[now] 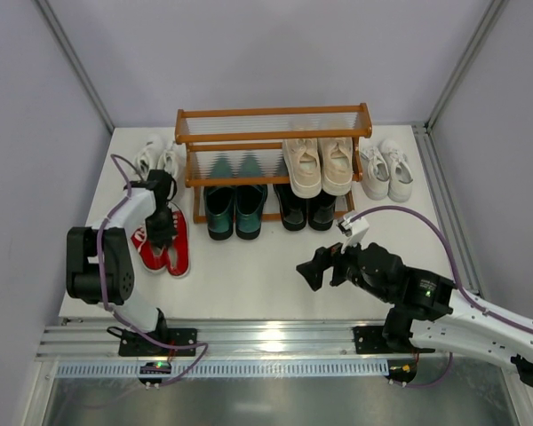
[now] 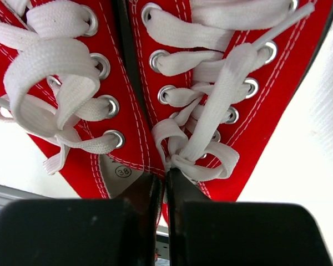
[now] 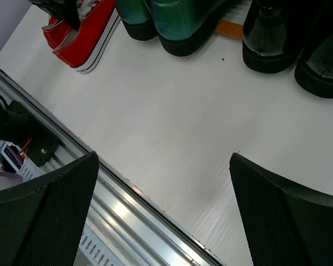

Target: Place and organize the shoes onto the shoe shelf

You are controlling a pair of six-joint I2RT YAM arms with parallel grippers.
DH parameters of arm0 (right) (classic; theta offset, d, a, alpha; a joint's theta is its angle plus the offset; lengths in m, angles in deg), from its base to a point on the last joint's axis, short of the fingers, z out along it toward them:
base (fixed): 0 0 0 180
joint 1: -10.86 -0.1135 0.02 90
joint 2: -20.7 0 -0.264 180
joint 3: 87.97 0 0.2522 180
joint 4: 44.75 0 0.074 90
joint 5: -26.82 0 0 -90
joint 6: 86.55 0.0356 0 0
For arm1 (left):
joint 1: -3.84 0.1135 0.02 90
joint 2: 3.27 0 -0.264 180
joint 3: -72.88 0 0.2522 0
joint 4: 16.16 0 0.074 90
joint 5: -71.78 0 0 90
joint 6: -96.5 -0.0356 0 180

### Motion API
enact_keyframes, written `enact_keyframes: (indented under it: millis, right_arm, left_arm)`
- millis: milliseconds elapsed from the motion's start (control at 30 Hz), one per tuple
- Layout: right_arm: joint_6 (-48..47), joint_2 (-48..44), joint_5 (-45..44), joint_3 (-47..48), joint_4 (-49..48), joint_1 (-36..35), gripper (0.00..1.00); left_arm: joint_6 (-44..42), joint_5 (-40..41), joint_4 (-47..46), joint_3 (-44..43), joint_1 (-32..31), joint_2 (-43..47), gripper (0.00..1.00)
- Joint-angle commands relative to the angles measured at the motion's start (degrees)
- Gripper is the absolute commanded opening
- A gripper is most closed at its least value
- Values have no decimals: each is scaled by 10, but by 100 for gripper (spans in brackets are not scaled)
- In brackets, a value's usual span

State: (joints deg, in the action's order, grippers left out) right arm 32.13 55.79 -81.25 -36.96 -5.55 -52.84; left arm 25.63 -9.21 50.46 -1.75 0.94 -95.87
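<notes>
The red sneakers (image 1: 166,246) with white laces lie side by side on the table, left of the shoe shelf (image 1: 274,133). My left gripper (image 1: 161,226) is over them, its jaws shut on the two shoes' touching inner collars, as the left wrist view (image 2: 165,180) shows above the red uppers (image 2: 283,88). Beige sneakers (image 1: 320,166) sit on the middle tier. Green loafers (image 1: 235,210) and black loafers (image 1: 306,209) sit on the bottom tier. My right gripper (image 1: 313,269) is open and empty over bare table (image 3: 164,160).
One white sneaker pair (image 1: 385,169) stands on the table right of the shelf, another (image 1: 157,155) at its left. The top tier holds nothing. A metal rail (image 1: 266,339) runs along the near table edge. Walls close in at both sides.
</notes>
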Motion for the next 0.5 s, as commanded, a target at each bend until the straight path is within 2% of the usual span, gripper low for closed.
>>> enact_keyframes:
  millis: [0, 200, 233, 400, 467]
  right_arm:
    - [2, -5, -18, 4, -1, -4, 100]
    - [0, 4, -23, 11, 1, -4, 100]
    - [0, 6, -22, 12, 2, -4, 100]
    - [1, 13, -22, 20, 8, -4, 100]
    - [2, 12, -24, 20, 11, -4, 100]
  left_arm:
    - [22, -74, 44, -6, -11, 30, 0]
    - [41, -106, 61, -3, -24, 64, 3]
    - [42, -105, 60, -3, -24, 59, 14]
    - [52, -109, 72, -3, -27, -8, 50]
    - [61, -116, 76, 4, -33, -30, 55]
